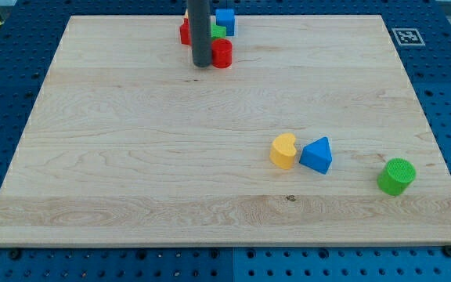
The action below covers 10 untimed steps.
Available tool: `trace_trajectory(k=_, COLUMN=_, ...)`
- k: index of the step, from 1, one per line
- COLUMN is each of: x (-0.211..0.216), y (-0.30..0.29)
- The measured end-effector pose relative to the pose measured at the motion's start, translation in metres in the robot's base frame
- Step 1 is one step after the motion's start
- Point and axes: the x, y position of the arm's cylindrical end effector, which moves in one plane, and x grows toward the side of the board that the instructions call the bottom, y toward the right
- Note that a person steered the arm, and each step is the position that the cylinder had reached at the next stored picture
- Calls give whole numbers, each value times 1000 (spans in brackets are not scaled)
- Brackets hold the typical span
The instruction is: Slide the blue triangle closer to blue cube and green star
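The blue triangle (317, 154) lies at the view's lower right, close to a yellow heart-shaped block (283, 150) on its left. The blue cube (225, 20) sits at the view's top centre. A green block (218, 32), the star, is just below it and partly hidden behind my rod. My tip (202, 65) rests on the board at the top centre, just left of a red cylinder (222, 54) and below the cluster. The tip is far from the blue triangle.
A red block (185, 32) shows left of the rod at the view's top. A green cylinder (397, 175) stands at the lower right near the board's right edge. The wooden board (131, 157) lies on a blue pegboard table, with a marker tag (406, 36) at the top right.
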Motion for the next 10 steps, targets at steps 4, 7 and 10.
trace_trajectory(k=4, x=155, y=8)
trace_trajectory(k=7, x=260, y=159)
trace_trajectory(k=10, x=208, y=173)
